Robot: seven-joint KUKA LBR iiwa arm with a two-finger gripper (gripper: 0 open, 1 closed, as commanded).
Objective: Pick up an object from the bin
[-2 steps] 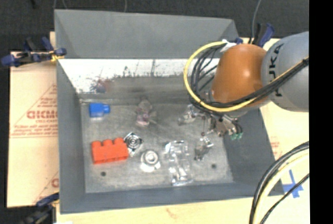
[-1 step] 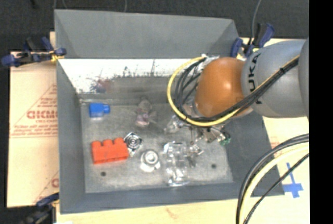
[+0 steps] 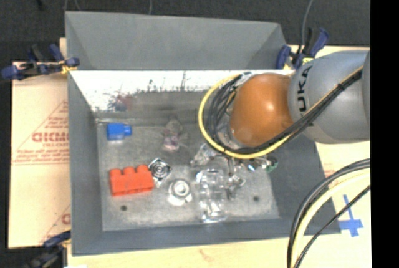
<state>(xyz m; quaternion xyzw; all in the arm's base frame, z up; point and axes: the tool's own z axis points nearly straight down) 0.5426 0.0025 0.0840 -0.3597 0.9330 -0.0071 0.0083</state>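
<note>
My gripper (image 3: 229, 174) reaches down below the orange wrist cover into the bin's right middle, among a cluster of clear, shiny plastic pieces (image 3: 211, 201). A round silver cap-like piece (image 3: 179, 191) lies just left of that cluster. Another small silver ring-shaped piece (image 3: 160, 168) sits a little further up and left. Nothing can be made out in the gripper.
A red toy brick (image 3: 131, 181) lies at the front left. A small blue block (image 3: 118, 131) sits near the back left, and a pale translucent purple piece (image 3: 173, 136) in the back middle. The arm and its cables cover the bin's right side.
</note>
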